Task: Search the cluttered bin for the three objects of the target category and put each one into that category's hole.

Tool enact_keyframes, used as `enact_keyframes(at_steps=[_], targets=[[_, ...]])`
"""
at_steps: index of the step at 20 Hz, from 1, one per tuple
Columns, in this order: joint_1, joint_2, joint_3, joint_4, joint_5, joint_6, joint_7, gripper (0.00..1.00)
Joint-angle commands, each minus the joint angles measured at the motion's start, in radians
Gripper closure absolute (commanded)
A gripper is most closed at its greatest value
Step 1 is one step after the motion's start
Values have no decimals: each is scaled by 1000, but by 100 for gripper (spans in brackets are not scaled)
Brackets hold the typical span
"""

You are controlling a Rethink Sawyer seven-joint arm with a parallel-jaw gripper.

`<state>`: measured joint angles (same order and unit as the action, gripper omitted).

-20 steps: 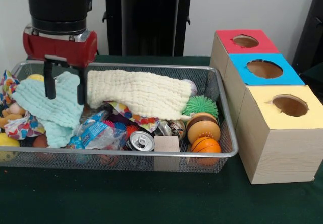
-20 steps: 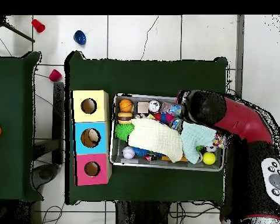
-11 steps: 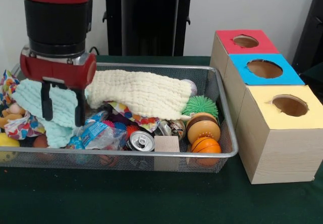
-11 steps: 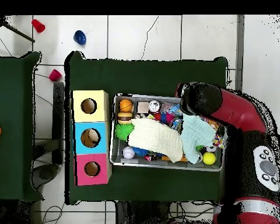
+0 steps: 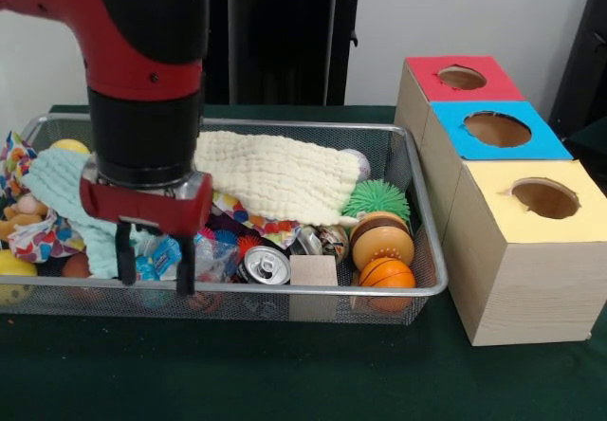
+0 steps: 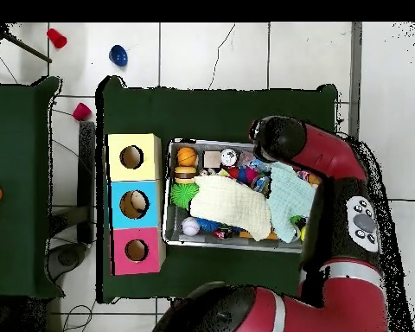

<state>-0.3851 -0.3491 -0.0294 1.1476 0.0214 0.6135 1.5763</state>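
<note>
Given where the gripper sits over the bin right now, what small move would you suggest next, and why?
Probably a short descent, then close. The gripper hangs open at the wire bin's front edge, its fingers straddling a crinkly blue packet beside the mint cloth. The packet lies exposed, so it looks graspable, though I cannot tell whether it belongs to the target category.

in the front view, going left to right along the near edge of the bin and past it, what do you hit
gripper → soda can → wooden cube → orange ball → yellow-topped box
</note>
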Motion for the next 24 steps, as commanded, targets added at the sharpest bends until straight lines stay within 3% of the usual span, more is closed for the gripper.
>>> enact_keyframes(at_steps=[1, 7, 11, 19, 24], targets=[[13, 188, 9, -91, 92, 53, 302, 0], [24, 212, -2, -103, 127, 69, 275, 0], [42, 153, -29, -42, 136, 46, 282, 0], [84, 47, -107, -37, 138, 99, 276, 0], [99, 21, -118, -25, 151, 106, 273, 0]])
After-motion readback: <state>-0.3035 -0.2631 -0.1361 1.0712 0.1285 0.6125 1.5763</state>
